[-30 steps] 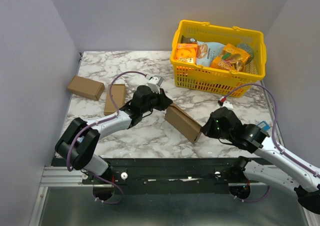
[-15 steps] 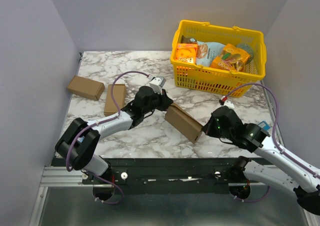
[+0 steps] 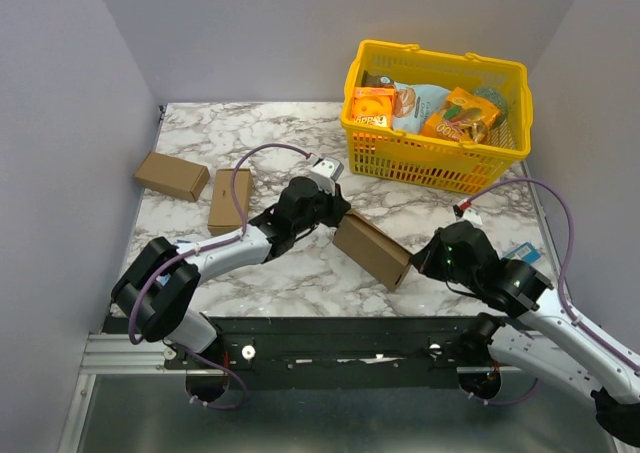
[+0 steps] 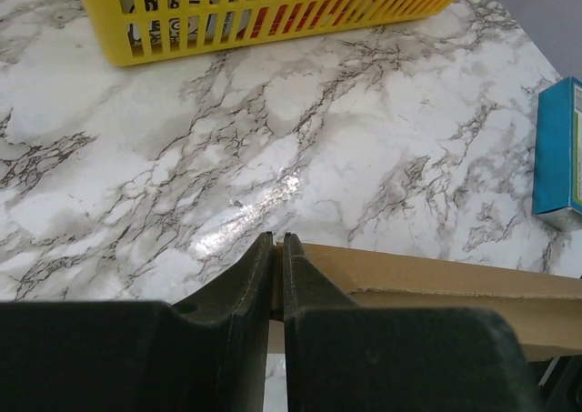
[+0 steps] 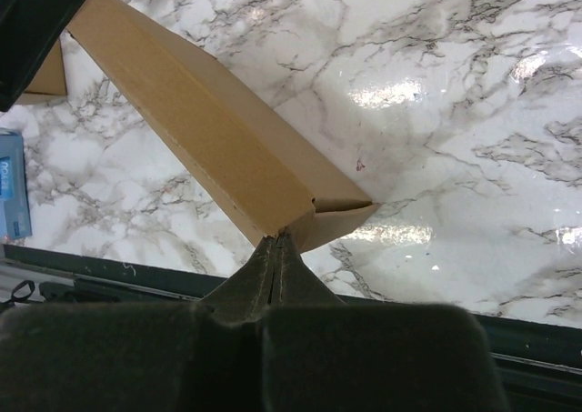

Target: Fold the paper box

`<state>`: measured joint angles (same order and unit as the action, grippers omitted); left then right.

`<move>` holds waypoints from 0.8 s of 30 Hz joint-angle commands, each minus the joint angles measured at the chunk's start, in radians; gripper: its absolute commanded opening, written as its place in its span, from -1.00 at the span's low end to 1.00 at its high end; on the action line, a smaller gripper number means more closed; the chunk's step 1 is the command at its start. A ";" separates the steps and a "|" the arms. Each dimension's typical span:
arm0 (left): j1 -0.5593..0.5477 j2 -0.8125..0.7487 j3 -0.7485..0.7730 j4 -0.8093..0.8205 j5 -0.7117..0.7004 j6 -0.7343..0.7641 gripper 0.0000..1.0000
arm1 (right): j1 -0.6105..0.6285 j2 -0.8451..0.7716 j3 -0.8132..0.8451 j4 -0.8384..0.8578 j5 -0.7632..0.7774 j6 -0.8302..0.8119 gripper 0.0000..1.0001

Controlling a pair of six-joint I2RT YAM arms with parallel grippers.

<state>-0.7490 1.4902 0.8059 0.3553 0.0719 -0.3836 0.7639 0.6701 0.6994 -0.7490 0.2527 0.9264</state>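
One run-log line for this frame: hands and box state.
left hand: shut on plain brown cardboard paper box | right hand: shut on its opposite corner | box: spans between both hands

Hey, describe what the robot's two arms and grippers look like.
The left arm and right arm have silvery-white links between bulky black joints, each with a looping purple cable. The left gripper and right gripper are matte black, with wedge fingers tapering to thin tips.

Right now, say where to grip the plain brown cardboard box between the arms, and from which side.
Pinch the paper box by its thin end edges, from either end, as the left gripper and right gripper do; its broad panels look too wide.
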 commanded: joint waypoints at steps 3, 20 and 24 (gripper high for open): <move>-0.059 0.032 -0.024 -0.242 -0.061 0.058 -0.65 | -0.005 -0.001 -0.024 0.045 0.025 0.020 -0.99; -0.092 0.016 -0.030 -0.249 -0.113 0.071 -0.65 | -0.005 0.057 0.012 -0.024 0.103 -0.038 -0.45; -0.096 0.015 -0.033 -0.246 -0.113 0.074 -0.65 | -0.005 0.062 0.025 -0.046 0.134 -0.046 -0.35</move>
<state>-0.8146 1.4796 0.8211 0.3061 -0.0639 -0.3328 0.7635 0.7204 0.6933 -0.7612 0.3168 0.8928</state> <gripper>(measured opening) 0.176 0.312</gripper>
